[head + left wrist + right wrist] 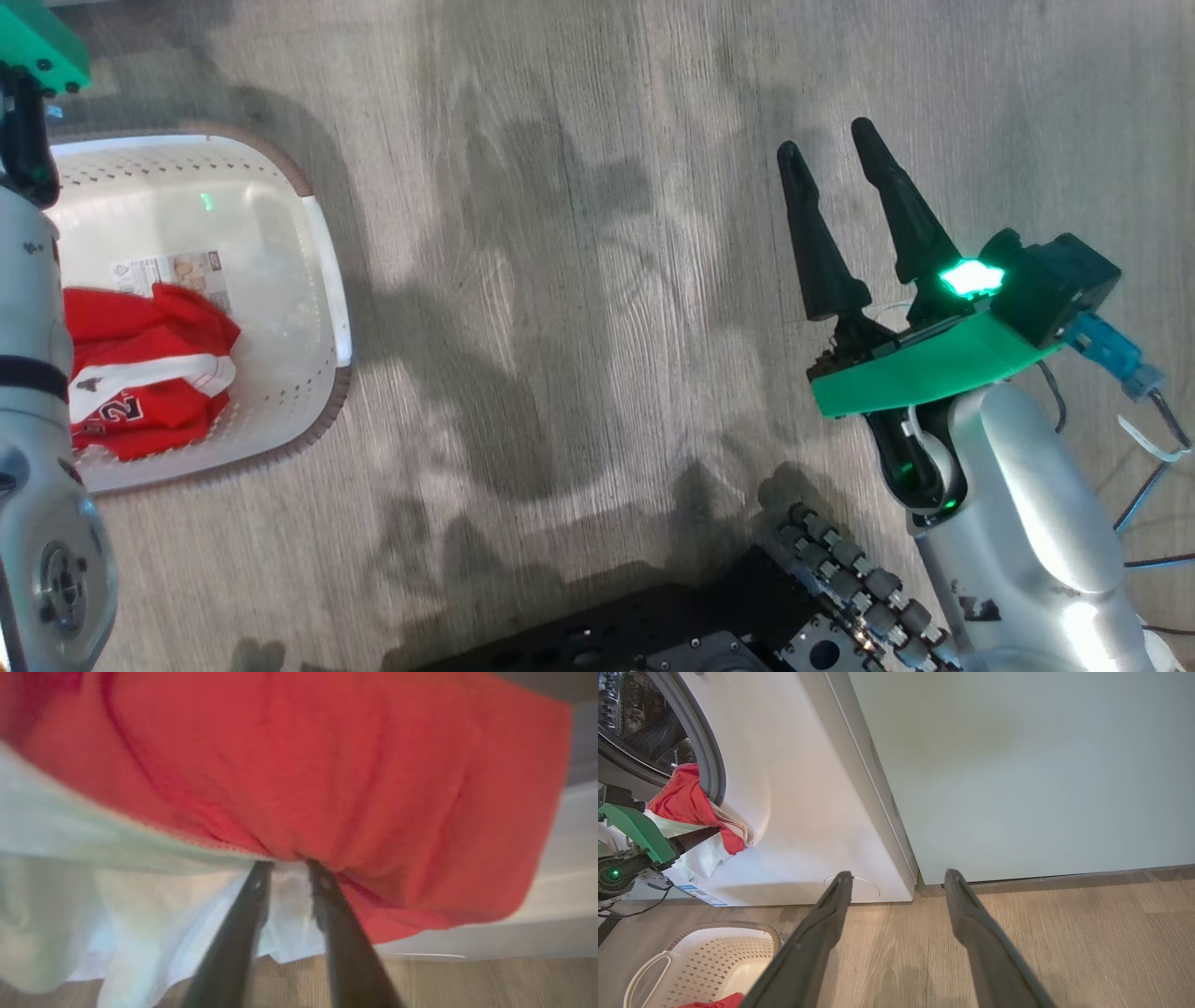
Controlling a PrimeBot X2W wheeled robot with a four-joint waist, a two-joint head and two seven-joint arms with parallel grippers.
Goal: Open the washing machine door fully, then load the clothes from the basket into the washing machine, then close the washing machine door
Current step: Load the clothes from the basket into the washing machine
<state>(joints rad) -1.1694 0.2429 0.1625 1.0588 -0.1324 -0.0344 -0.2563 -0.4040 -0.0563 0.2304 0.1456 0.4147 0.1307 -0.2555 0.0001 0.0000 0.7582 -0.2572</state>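
A red and white garment (686,798) hangs over the grey gasket lip of the white washing machine (798,788), half out of its steel drum (640,728). My left gripper (290,864) is shut on this garment (327,774), its cloth bunched at the tips; a dark finger (696,839) lies against it. More red clothes (149,364) lie in the cream basket (317,243) on the floor, below the opening. My right gripper (826,140) hangs open over bare floor, nothing between its fingers. The washing machine door is out of view.
A pale green cabinet (1017,765) stands right beside the washer. The basket (714,952) sits on wood floor just before the washer front. My dark base (709,625) and loose cables (1148,448) are at the lower right. My left forearm (28,373) covers the basket's left side.
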